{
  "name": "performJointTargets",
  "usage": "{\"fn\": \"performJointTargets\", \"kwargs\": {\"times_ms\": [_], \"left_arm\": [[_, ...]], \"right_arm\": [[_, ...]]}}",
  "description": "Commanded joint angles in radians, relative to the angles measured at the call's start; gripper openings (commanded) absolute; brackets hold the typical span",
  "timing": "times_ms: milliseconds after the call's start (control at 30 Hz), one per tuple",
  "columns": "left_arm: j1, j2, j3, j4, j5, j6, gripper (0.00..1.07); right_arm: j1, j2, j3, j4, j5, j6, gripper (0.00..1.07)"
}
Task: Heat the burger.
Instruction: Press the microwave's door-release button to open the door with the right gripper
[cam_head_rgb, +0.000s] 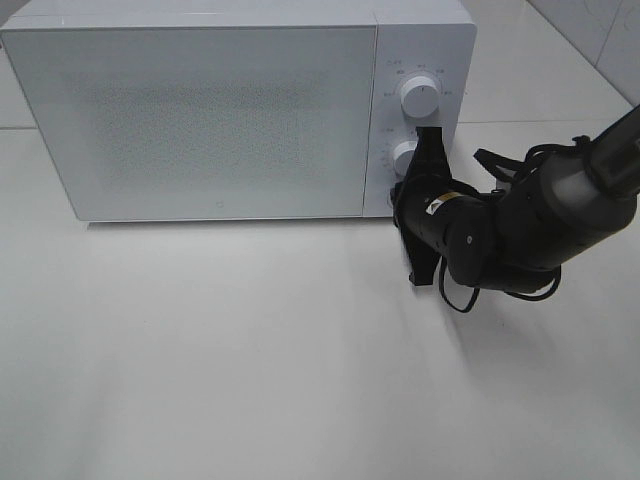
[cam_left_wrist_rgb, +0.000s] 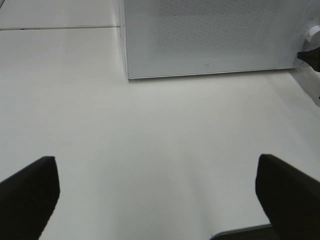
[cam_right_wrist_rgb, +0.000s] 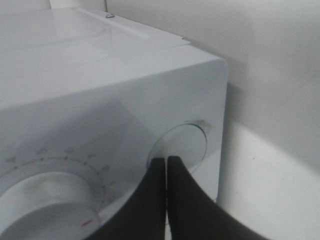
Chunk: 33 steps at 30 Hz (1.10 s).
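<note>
Glossy black right arm (cam_head_rgb: 520, 235) with looped black cables (cam_head_rgb: 497, 160), small yellow label (cam_head_rgb: 440, 203), tapered matte jaws

Right hand (cam_head_rgb: 430, 135) hides part of lower knob (cam_head_rgb: 403, 156); dial markings (cam_head_rgb: 401, 72) unreadably small

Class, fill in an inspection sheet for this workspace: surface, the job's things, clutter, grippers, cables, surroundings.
surface: plain white tabletop, no spills seen.
job's things: burger not in view; boxy white microwave oven, door shut, with round white upper dial and lower dial.
clutter: nothing seen.
grippers: left gripper jaws wide open over the tabletop, holding nothing; right gripper jaws shut, tips at the round button below the lower dial.
cables: black cables looped along the right arm.
surroundings: pale tiled surface behind the microwave.
</note>
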<state>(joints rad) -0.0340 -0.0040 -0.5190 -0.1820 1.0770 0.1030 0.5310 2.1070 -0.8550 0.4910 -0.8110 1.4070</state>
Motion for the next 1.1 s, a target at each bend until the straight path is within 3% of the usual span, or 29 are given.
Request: {"fn": "performJointTargets", "kwargs": {"times_ms": [33, 733, 1100], "left_arm": [[0.004, -0.017, 0.003, 0.000, -0.009, 0.001, 1.00], [0.004, -0.017, 0.003, 0.000, -0.009, 0.001, 1.00], [0.004, -0.017, 0.003, 0.000, -0.009, 0.001, 1.00]], "right_arm": [[-0.016, 0.023, -0.030, -0.008, -0.009, -0.022, 0.00], [-0.016, 0.026, -0.048, 0.022, -0.210, -0.065, 0.00], [-0.029, 0.049, -0.151, 0.045, -0.321, -0.134, 0.00]]}}
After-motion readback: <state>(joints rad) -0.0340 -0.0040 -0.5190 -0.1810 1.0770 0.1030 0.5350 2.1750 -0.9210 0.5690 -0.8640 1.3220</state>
